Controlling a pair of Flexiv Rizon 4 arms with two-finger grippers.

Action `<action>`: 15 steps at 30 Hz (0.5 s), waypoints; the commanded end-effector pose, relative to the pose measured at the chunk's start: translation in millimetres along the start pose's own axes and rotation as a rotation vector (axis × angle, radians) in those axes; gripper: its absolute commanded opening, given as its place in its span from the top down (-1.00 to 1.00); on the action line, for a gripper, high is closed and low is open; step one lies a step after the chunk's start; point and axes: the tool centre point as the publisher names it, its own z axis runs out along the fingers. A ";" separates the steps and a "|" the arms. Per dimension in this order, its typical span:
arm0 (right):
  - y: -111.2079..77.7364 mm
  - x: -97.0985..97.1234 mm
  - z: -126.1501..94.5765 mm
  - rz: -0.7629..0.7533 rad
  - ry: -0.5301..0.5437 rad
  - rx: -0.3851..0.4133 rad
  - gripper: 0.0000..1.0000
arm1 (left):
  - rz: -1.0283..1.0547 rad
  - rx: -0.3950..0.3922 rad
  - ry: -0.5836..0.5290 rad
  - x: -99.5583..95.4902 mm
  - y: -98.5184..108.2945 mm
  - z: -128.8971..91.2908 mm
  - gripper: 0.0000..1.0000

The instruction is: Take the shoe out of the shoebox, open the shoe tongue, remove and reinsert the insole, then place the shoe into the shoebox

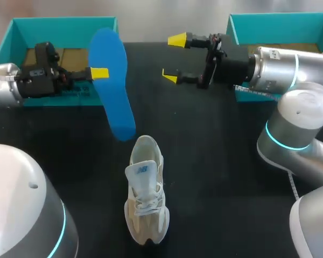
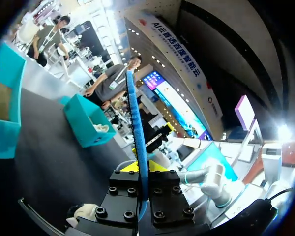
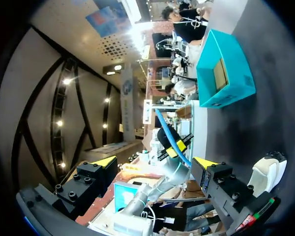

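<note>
Left hand (image 1: pixel 101 73), in the upper left of the frame in front of the upper-left teal box (image 1: pixel 21 26), is clamped on the blue insole (image 1: pixel 114 80), which it holds roughly flat above the black tabletop (image 1: pixel 215 161). Right hand (image 1: pixel 174 58), upper middle-right beside the upper-right teal box (image 1: pixel 280 21), has its fingers spread wide and holds nothing. The beige shoe (image 1: pixel 146 193) sits upright on the tabletop at lower centre, tongue raised, apart from both hands.
</note>
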 end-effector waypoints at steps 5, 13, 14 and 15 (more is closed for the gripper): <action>-1.7 6.3 0.9 0.030 -0.068 -0.014 -1.00 | 0.638 0.033 -0.069 16.4 -12.8 -5.2 1.00; -2.2 7.2 -1.4 0.056 -0.069 -0.021 -1.00 | 1.172 0.057 0.056 16.6 -27.5 -20.9 1.00; -2.2 7.2 -1.4 0.056 -0.069 -0.021 -1.00 | 1.172 0.057 0.056 16.6 -27.5 -20.9 1.00; -2.2 7.2 -1.4 0.056 -0.069 -0.021 -1.00 | 1.172 0.057 0.056 16.6 -27.5 -20.9 1.00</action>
